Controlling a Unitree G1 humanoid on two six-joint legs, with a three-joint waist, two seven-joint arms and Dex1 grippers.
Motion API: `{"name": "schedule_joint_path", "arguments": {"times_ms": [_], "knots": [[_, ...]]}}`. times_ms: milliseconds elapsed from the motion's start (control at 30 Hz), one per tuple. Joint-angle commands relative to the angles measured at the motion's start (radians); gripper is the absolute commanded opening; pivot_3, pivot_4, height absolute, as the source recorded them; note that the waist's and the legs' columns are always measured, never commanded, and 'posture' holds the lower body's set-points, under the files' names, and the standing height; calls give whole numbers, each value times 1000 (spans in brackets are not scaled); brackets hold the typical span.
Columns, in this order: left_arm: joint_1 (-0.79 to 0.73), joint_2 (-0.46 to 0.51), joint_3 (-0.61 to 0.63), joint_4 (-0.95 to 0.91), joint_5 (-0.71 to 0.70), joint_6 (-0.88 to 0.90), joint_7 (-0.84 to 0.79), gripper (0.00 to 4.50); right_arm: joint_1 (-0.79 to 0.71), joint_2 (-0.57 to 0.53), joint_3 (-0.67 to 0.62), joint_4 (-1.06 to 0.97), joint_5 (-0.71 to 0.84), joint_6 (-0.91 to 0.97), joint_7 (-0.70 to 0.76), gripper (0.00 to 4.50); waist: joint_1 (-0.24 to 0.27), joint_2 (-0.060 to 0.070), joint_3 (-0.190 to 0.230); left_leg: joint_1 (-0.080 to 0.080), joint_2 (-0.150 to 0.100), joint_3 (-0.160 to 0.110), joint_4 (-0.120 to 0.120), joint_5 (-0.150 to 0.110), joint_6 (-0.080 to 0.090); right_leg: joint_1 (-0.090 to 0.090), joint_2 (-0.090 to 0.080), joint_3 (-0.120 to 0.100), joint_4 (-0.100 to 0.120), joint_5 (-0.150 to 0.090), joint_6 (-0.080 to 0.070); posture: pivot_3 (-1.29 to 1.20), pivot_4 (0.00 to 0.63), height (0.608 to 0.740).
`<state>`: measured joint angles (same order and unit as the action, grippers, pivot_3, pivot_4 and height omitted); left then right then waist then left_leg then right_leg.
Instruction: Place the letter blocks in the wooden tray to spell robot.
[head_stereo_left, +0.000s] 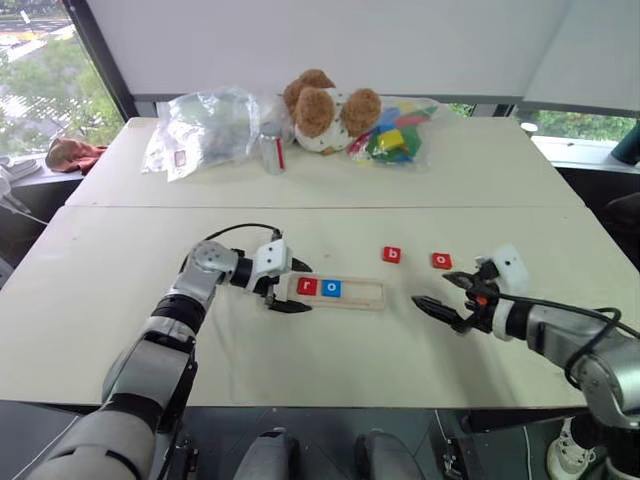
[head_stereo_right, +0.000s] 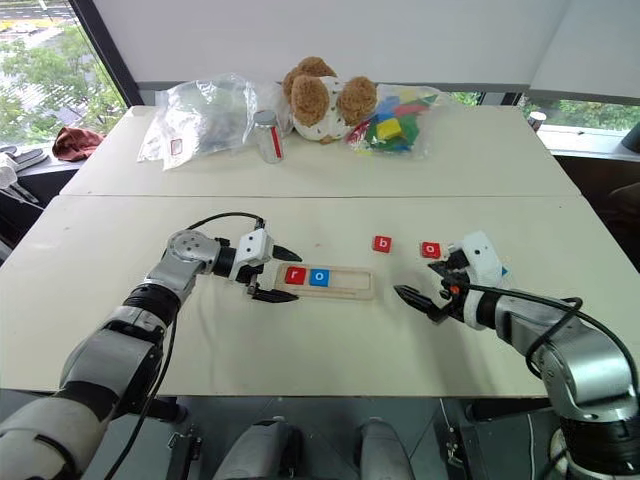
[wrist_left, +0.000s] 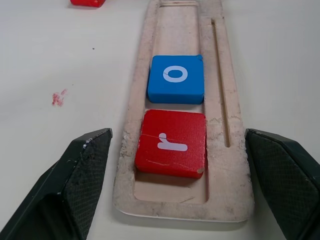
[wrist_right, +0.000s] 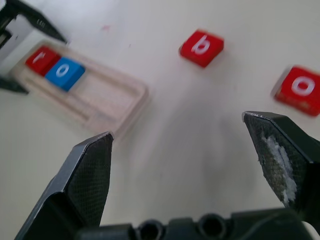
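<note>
Both grippers, left and right, stand spread and empty. We judge the b tile light, rigid, slick: pinch its opposite edges.

r block and o block in tray.

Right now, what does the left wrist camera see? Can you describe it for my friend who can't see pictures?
A pale wooden tray lies on a white table, holding a red r block at its near end and a blue o block right after it. The left gripper is open, its two black fingers on either side of the tray's near end.
</note>
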<state>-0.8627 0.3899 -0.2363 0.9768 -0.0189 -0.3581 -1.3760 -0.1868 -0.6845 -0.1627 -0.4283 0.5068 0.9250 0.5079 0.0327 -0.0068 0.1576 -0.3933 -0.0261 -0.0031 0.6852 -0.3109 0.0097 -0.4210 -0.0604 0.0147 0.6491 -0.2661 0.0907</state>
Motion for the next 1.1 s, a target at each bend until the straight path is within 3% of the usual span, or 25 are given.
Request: {"name": "schedule_joint_path", "arguments": {"times_ms": [33, 200, 367, 600, 833, 933, 1067, 1100], "knots": [[10, 55, 43, -94, -39, 69, -41, 4412, -96, 63, 41, 42, -53, -10, -87, 4500, -16, 0, 0, 0, 0, 0, 0, 0, 0, -1, 0, 0, 0, 0, 0, 0, 150, 740], [82, 206, 87, -343, -108, 278, -129, 4412, -239, 192, 121, 173, -88, 68, -171, 4500, -44, -1, 1, -2, 2, -1, -2, 1, -1, -4, 1, 0, 1, 0, 0, 0, 150, 740], [183, 310, 169, -553, -163, 439, -53, 4412, -323, 348, 89, 266, -83, 153, -267, 4500, -48, -1, 1, -2, 3, -1, -3, 1, -2, -6, 1, 1, 3, 0, 0, 0, 150, 740], [365, 332, 282, -930, -262, 683, 141, 4412, -390, 455, 115, 400, -164, 149, -377, 4500, -47, -1, 1, -4, 1, -2, -2, 1, -2, -6, -2, 1, 2, 0, 0, 0, 150, 740], [446, 346, 340, -1118, -317, 816, 278, 4412, -448, 495, 150, 575, -263, 63, -444, 4500, -50, -1, 0, -1, 1, -2, -2, 2, -3, -4, -2, 1, 3, 0, 0, 0, 150, 740], [460, 346, 344, -1147, -324, 832, 314, 4500, -453, 512, 157, 604, -292, 39, -467, 3596, -50, -2, -1, 2, 1, -2, -2, 2, -3, -1, -2, 1, 3, 0, 0, 0, 150, 740], [471, 348, 338, -1177, -340, 847, 340, 4500, -442, 505, 191, 606, -321, 50, -445, 1616, -51, -3, -1, 2, 1, -2, -2, 2, -3, -1, -2, 1, 3, 0, 0, 0, 150, 740], [470, 348, 335, -1180, -341, 845, 344, 4500, -439, 505, 195, 604, -328, 49, -443, 1540, -51, -3, -1, 2, 2, -2, -3, 2, -3, -2, -2, 1, 3, 0, 0, 0, 150, 740]]}}
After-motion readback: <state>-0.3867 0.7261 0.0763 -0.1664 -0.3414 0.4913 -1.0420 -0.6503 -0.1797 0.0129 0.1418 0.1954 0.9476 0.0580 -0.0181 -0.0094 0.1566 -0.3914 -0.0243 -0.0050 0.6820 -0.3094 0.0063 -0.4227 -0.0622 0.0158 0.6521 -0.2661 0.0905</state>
